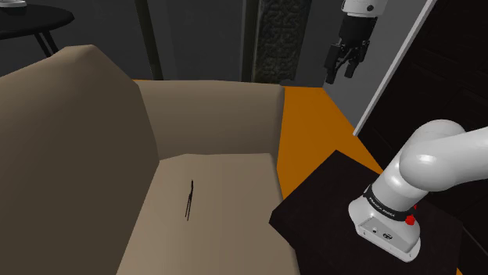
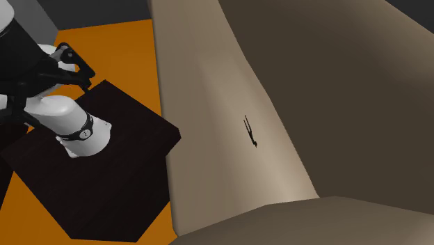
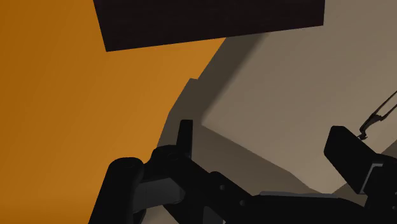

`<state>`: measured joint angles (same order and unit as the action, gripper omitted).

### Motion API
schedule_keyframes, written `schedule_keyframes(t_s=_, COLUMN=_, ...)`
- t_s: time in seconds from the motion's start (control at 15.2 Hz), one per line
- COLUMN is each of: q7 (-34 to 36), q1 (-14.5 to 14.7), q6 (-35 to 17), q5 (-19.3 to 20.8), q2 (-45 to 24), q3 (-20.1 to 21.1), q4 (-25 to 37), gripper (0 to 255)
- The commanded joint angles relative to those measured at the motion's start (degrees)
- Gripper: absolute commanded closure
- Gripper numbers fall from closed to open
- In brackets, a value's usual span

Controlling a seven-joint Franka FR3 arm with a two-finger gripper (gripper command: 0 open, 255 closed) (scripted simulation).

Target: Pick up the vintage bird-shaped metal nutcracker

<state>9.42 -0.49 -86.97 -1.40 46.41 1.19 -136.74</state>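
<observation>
The nutcracker (image 1: pixel 189 200) is a thin black two-armed piece lying flat on the beige sofa seat (image 1: pixel 227 195). In the second exterior view the nutcracker (image 2: pixel 250 131) lies near the foot of the backrest. My gripper (image 1: pixel 342 74) hangs high above the orange floor, well off to the shoulder view's right of the sofa and far from the nutcracker. In the wrist view my gripper (image 3: pixel 267 137) is open, its fingers (image 3: pixel 184 137) wide apart with nothing between them. The nutcracker (image 3: pixel 380 114) shows just beyond the other finger, on the seat below.
The sofa's backrest (image 1: pixel 62 156) and armrest (image 1: pixel 211 117) wall the seat on two sides. My black stand (image 1: pixel 328 219) sits on the orange floor (image 1: pixel 313 125) beside the sofa. A dark round table (image 1: pixel 35 19) stands behind the sofa.
</observation>
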Motion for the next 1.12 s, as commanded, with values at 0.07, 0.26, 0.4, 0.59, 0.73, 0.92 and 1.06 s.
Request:
schedule_keyframes(t_s=0.07, q7=1.53, q1=0.18, q6=-1.24, q5=-0.89, q2=-0.41, q3=1.06, q4=-0.98, gripper=0)
schedule_keyframes(t_s=0.26, q7=6.03, q1=0.77, q6=-5.16, q5=-3.57, q2=-2.19, q3=4.30, q4=-3.47, gripper=0)
schedule_keyframes(t_s=0.4, q7=8.98, q1=1.20, q6=-7.93, q5=-5.30, q2=-3.86, q3=6.47, q4=-4.74, gripper=0)
schedule_keyframes(t_s=0.59, q7=13.33, q1=1.82, q6=-12.30, q5=-7.74, q2=-7.09, q3=9.76, q4=-6.06, gripper=0)
schedule_keyframes(t_s=0.73, q7=16.18, q1=2.17, q6=-15.32, q5=-9.21, q2=-9.71, q3=11.95, q4=-6.53, gripper=0)
schedule_keyframes(t_s=0.92, q7=20.44, q1=2.58, q6=-19.96, q5=-11.06, q2=-14.34, q3=15.20, q4=-6.60, gripper=0)
schedule_keyframes(t_s=1.06, q7=23.29, q1=2.73, q6=-23.08, q5=-11.98, q2=-17.84, q3=17.35, q4=-6.22, gripper=0)
